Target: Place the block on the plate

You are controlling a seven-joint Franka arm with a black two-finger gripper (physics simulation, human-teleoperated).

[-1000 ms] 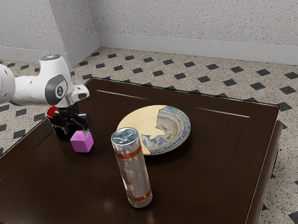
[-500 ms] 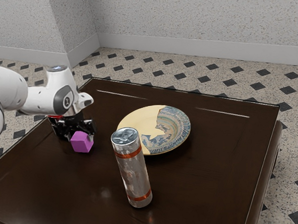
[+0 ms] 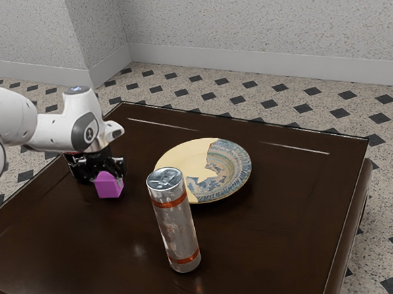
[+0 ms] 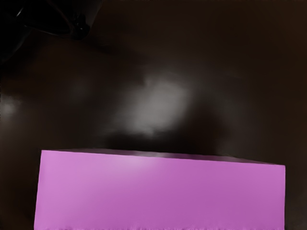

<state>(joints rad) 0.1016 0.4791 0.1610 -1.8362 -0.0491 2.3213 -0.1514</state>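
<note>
Speckled pale walls (image 3: 256,25) and a pale floor with dark diamond insets (image 3: 340,112) surround a dark brown, glossy wooden table (image 3: 268,248). The black two-finger gripper (image 3: 109,174) is low over the table, toward the exterior view's left. Its jaws are pinching the magenta cube-shaped block (image 3: 110,186), one on either side. The block is in the grip, well apart from the plate and off it; whether its underside touches the table cannot be determined with confidence from this angle. In the wrist view, a broad face of the block is close under the hand, with a blurred, pale reflection on the tabletop beyond it.

The round ceramic plate (image 3: 234,178), part plain cream and part blue-patterned, lies flat on the table, toward the exterior view's right from the gripper. A silver metallic cylinder with orange-red bands (image 3: 175,227) stands on end near the plate, on the camera's side, overlapping part of its rim in the exterior view. A dark container with a red upper part (image 3: 73,165) is just behind the gripper, partly hidden.
</note>
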